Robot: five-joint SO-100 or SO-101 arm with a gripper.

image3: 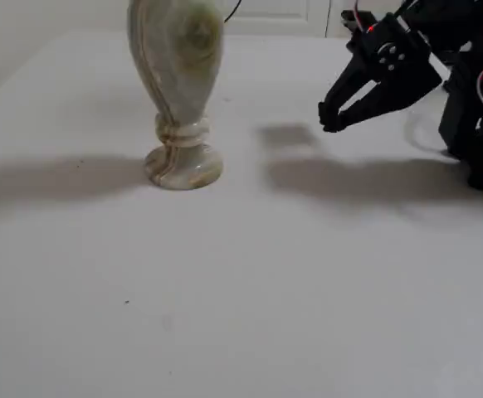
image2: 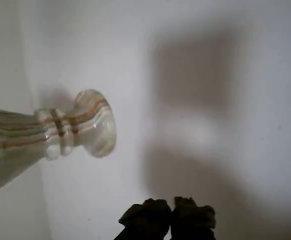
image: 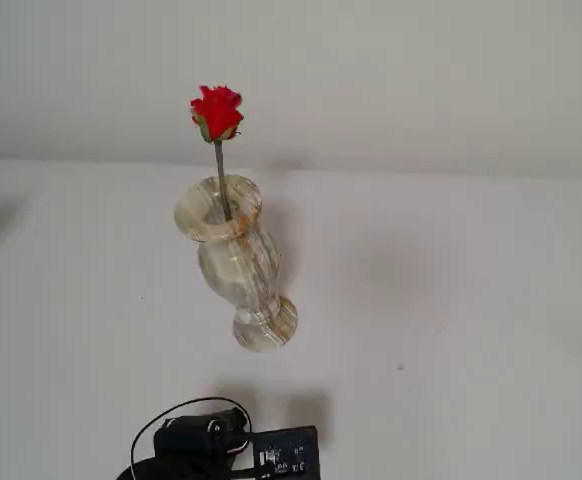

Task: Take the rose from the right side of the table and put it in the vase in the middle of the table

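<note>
The red rose (image: 217,110) stands upright in the marbled cream-and-tan vase (image: 236,260), its thin stem going down into the flared rim. The vase stands upright on the white table (image: 451,300). Its foot and waist show in the wrist view (image2: 85,125), and its body and foot in a fixed view (image3: 179,75), where the rose is cut off by the top edge. My gripper (image3: 331,122) hangs above the table to the right of the vase, well apart from it. Its fingertips meet and hold nothing. In the wrist view the gripper (image2: 171,212) shows at the bottom edge.
The black gripper end of the arm with its cable sits at the bottom edge of a fixed view, and the arm body (image3: 474,99) fills the right edge of the other fixed view. Shadows of vase and arm lie on the table.
</note>
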